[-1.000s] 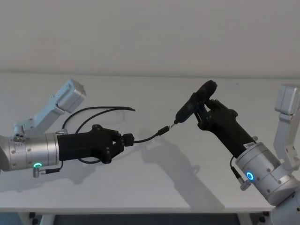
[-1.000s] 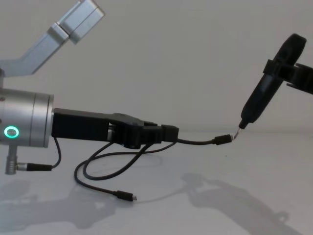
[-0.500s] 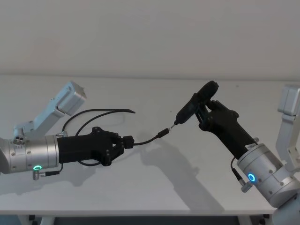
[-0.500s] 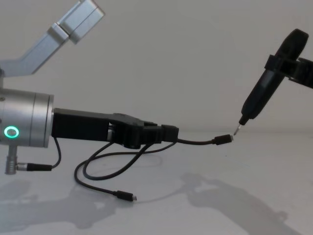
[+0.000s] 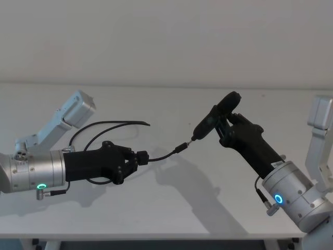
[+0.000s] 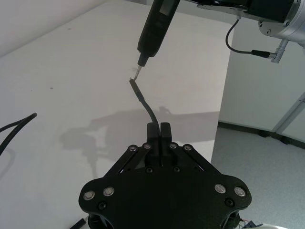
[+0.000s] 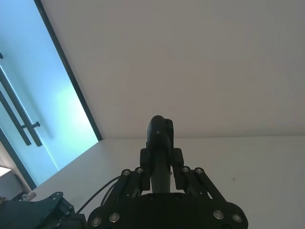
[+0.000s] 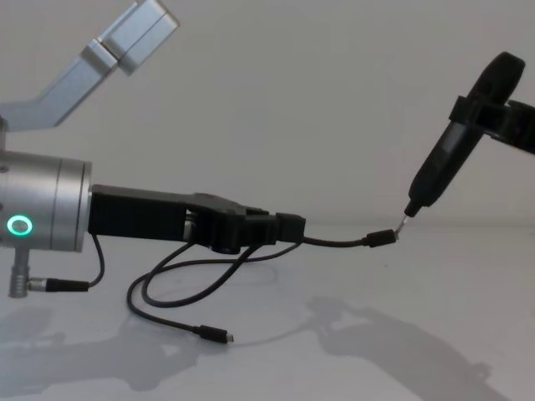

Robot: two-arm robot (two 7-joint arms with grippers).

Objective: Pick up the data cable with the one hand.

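The data cable (image 5: pixel 162 153) is a thin black cord, and my left gripper (image 5: pixel 140 156) is shut on it near one end, above the white table (image 5: pixel 171 208). A short stretch runs from the fingers to a free plug (image 8: pixel 381 239). The rest loops back under the arm, with the other plug (image 8: pixel 216 336) lying on the table. My left gripper (image 8: pixel 288 227) reaches in level from the left. My right gripper (image 5: pixel 226 125) is shut on a dark pen-shaped tool (image 5: pixel 212 119). Its metal tip (image 8: pixel 403 220) sits right at the free plug. The left wrist view shows the cable (image 6: pixel 143 101) rising toward the tool (image 6: pixel 155 26).
The table runs to a plain white wall behind. A slack loop of the cable (image 5: pixel 104 125) lies on the surface behind my left arm. A window and door frame (image 7: pixel 28 109) show in the right wrist view.
The right arm and its tool have shifted only slightly, with the tip staying by the free plug. My left gripper keeps its hold on the cable and has barely moved.
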